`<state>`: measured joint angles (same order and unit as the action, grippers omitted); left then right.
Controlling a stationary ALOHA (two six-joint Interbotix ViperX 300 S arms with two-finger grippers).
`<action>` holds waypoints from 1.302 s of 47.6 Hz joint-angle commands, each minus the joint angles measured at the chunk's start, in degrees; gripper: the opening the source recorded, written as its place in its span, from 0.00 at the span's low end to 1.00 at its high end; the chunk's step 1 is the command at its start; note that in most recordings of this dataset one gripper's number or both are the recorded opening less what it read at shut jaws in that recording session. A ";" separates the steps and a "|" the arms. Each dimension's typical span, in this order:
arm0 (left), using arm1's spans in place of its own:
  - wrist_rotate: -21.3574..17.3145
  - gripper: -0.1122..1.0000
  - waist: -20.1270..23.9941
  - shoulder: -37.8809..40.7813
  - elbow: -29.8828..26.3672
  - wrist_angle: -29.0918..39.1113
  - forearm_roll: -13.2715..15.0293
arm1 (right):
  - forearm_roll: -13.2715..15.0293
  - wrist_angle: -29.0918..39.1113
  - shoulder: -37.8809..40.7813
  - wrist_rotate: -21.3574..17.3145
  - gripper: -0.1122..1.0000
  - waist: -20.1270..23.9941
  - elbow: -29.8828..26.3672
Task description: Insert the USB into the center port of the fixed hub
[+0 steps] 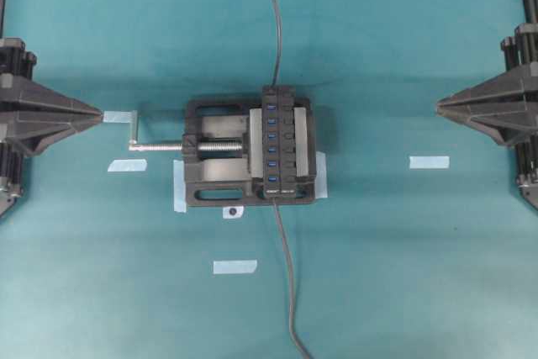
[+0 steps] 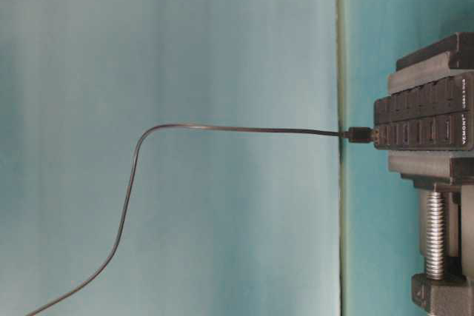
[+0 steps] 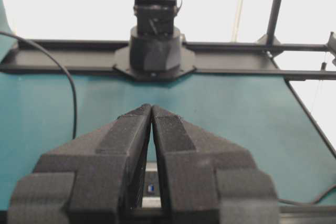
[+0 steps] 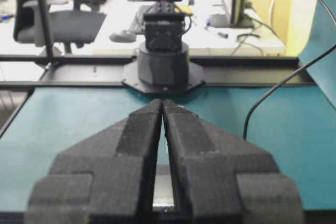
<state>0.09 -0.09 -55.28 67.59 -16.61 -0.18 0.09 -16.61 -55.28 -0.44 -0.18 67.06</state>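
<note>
The fixed hub (image 1: 286,142) (image 2: 422,131) is a long black strip clamped upright in a vise at the table's middle. All its blue ports show uncovered, and the center port (image 1: 273,147) has nothing in it. A small black plug (image 2: 361,135) on a thin cable (image 1: 275,31) sits against the hub's far end. A second thin cable (image 1: 286,283) runs from the hub's near end to the front edge. I cannot tell which cable carries the USB. My left gripper (image 1: 101,113) (image 3: 151,107) and right gripper (image 1: 439,107) (image 4: 162,102) rest shut and empty at the sides, pointing at the hub.
The black bench vise (image 1: 218,176) (image 2: 444,294) has a silver screw and handle (image 1: 139,136) sticking out to the left. Pale tape strips (image 1: 126,165) (image 1: 429,161) (image 1: 234,266) lie on the teal cloth. The opposite arm's base (image 3: 155,51) (image 4: 164,64) faces each wrist view.
</note>
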 commanded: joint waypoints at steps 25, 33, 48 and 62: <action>2.99 0.10 0.53 1.05 0.70 4.31 -0.35 | -4.48 2.72 0.44 -7.47 0.12 -4.48 2.99; 2.81 0.10 0.53 1.76 0.00 7.12 -0.35 | -4.48 10.90 1.93 -7.65 0.12 -5.63 -0.53; 2.81 0.10 0.35 2.37 -1.14 11.78 -0.35 | -3.08 19.51 10.46 -7.56 0.12 -5.80 -6.33; 2.90 0.10 0.00 4.66 -1.41 12.57 -0.35 | -0.35 22.76 22.50 -7.29 0.12 -6.94 -12.57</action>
<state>2.90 0.09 -51.59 67.94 -3.87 -0.44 -0.88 5.71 -34.89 -7.47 -6.42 57.30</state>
